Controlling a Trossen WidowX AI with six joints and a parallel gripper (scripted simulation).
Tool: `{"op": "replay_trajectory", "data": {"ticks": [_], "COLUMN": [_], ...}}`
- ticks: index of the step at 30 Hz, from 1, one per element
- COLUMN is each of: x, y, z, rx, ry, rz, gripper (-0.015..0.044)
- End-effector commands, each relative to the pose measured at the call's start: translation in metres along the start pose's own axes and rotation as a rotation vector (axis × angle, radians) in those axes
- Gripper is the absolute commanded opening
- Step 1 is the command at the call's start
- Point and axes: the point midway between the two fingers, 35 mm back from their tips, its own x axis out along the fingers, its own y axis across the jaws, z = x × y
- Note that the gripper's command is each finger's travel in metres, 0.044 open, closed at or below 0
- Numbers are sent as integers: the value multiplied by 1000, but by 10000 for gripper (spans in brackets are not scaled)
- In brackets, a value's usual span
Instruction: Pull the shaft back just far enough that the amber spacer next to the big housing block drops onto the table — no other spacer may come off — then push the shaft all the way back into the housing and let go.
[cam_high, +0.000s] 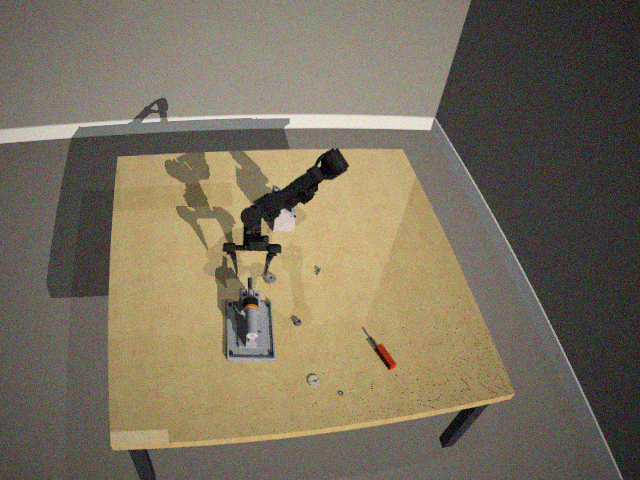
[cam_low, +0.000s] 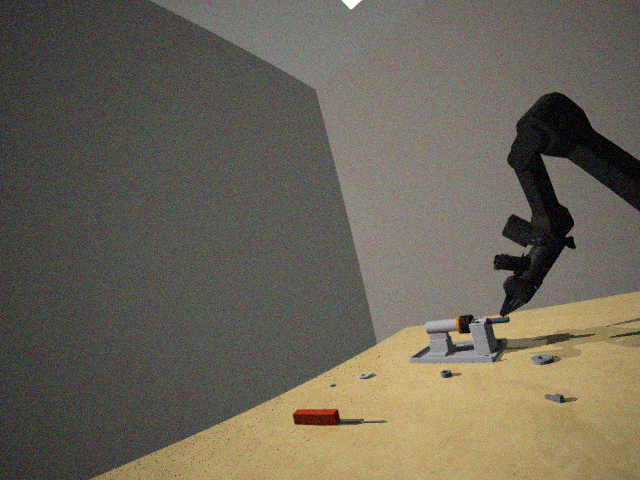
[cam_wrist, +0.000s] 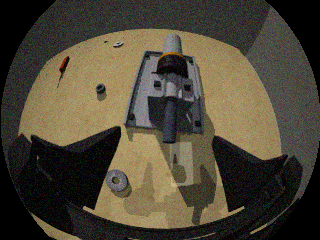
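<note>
The grey shaft (cam_high: 250, 283) (cam_low: 500, 320) (cam_wrist: 170, 122) sticks out of the upright grey support (cam_low: 482, 338) toward the arm. The amber spacer (cam_high: 251, 307) (cam_low: 458, 324) (cam_wrist: 172, 54) sits against the light grey cylindrical housing (cam_high: 251, 325) (cam_low: 440, 326) (cam_wrist: 173, 44). Black spacers (cam_low: 466, 323) (cam_wrist: 171, 65) sit between the amber one and the support; their exact number is unclear. All are on the grey base plate (cam_high: 265, 348) (cam_low: 454, 359) (cam_wrist: 137, 100). My gripper (cam_high: 251, 273) (cam_low: 503, 313) (cam_wrist: 169, 136) is open and empty, its fingers spread to either side near the shaft's free end.
A grey ring (cam_high: 269, 277) (cam_low: 542, 359) (cam_wrist: 117, 180) lies near one finger. A small dark nut (cam_high: 296, 320) (cam_low: 446, 373) (cam_wrist: 100, 88) lies beside the plate. A bolt (cam_high: 317, 269) (cam_low: 554, 397), a pale washer (cam_high: 313, 379) (cam_low: 365, 375) and a red screwdriver (cam_high: 385, 355) (cam_low: 316, 416) lie farther off.
</note>
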Motion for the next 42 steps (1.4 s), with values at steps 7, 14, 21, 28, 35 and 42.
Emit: {"op": "replay_trajectory", "data": {"ticks": [7,14,21,28,35,42], "x": [2,2,2,2,4,14], "y": [-3,-3,-3,-3,-3,-3], "z": [-1,-1,-1,-1,-1,-1], "rx": [-4,-4,-4,-4,-4,-5], "ry": [6,6,6,6,6,7], "rz": [-4,-4,-4,-4,-4,-5], "gripper": [440,440,440,440,440,440]}}
